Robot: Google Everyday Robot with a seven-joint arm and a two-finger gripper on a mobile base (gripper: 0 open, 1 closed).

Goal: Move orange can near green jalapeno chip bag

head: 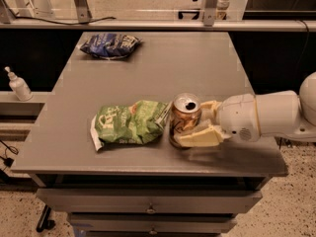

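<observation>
The orange can [184, 117] stands upright on the grey table [163, 68], near the front edge, its left side right beside the green jalapeno chip bag [129, 122]. The bag lies flat and crumpled, to the left of the can. My gripper [193, 124] reaches in from the right on a white arm [266, 115]. Its cream fingers [200, 136] sit on either side of the can, one in front and one behind, opening around it.
A dark blue chip bag [110, 44] lies at the table's far left corner. A white pump bottle [19, 85] stands on a lower ledge to the left. Drawers [148, 206] are under the table front. A rail runs behind the table.
</observation>
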